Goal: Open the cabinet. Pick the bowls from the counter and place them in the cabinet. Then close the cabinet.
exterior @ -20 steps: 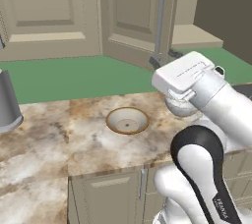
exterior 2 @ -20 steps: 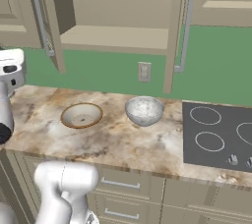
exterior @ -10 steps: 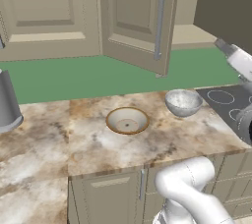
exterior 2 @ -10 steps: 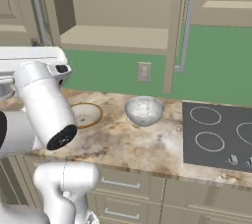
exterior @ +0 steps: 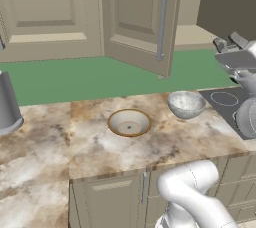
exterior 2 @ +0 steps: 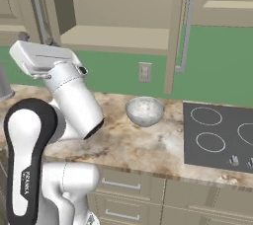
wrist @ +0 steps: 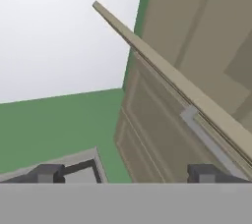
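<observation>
The cabinet (exterior 2: 116, 36) stands with both doors swung out, its shelf bare. Its right door (exterior: 142, 19) carries a long silver handle (exterior: 162, 22). On the counter (exterior: 95, 147) sit both bowls: the cream one with a brown rim (exterior: 129, 122) and, to its right, the mottled grey one (exterior: 186, 104), also seen as grey bowl (exterior 2: 144, 110). My arm hides the cream bowl in the right base view. My gripper (exterior: 229, 43) hangs high at the right, well clear of both bowls. In the hand view the gripper (wrist: 127, 174) is open, empty, facing a door's edge and handle (wrist: 206, 137).
A tall grey cylinder (exterior: 7, 104) stands at the counter's left end. The dark stovetop (exterior 2: 222, 137) lies right of the grey bowl. A wall socket (exterior 2: 144, 72) sits on the green backsplash. Low drawers with short handles (exterior 2: 118, 184) run under the counter.
My hand has drawn away from the left door's handle, swinging right and back toward the base. The fingers have spread slightly wider. Doors and bowls have not moved.
</observation>
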Robot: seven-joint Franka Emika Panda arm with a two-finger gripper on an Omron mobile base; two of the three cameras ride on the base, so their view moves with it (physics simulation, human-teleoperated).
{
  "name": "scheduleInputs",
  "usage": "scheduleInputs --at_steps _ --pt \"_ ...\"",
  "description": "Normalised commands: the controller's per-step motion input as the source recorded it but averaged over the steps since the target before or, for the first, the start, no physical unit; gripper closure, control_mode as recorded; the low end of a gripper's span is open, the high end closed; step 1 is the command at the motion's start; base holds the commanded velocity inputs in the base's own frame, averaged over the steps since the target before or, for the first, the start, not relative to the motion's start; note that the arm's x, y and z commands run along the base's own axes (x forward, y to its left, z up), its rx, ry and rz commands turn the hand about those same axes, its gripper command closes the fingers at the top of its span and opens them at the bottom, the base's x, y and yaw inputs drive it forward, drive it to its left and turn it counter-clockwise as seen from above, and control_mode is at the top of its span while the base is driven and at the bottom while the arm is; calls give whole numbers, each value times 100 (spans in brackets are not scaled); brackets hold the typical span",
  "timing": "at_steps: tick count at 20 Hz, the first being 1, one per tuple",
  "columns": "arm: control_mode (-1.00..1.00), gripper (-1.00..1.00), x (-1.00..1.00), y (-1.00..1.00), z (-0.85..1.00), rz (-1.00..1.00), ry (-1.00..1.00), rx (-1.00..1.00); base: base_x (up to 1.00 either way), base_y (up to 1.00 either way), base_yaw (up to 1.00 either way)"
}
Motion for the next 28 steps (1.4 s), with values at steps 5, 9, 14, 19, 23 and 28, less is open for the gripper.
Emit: scheduleInputs --at_steps 5,9,14,19,23,28 --pt "-100 -100 6 0 3 14 46 9 0 0 0" --pt "-100 -100 6 0 0 21 45 12 0 0 0" --pt "-100 -100 0 -22 0 20 35 14 0 0 0" --pt "-100 -100 21 -8 -3 9 21 2 0 0 0" --pt "-100 -100 36 0 -16 0 3 0 0 0 0" --pt "-100 -100 55 0 -25 0 0 0 0 0 0"
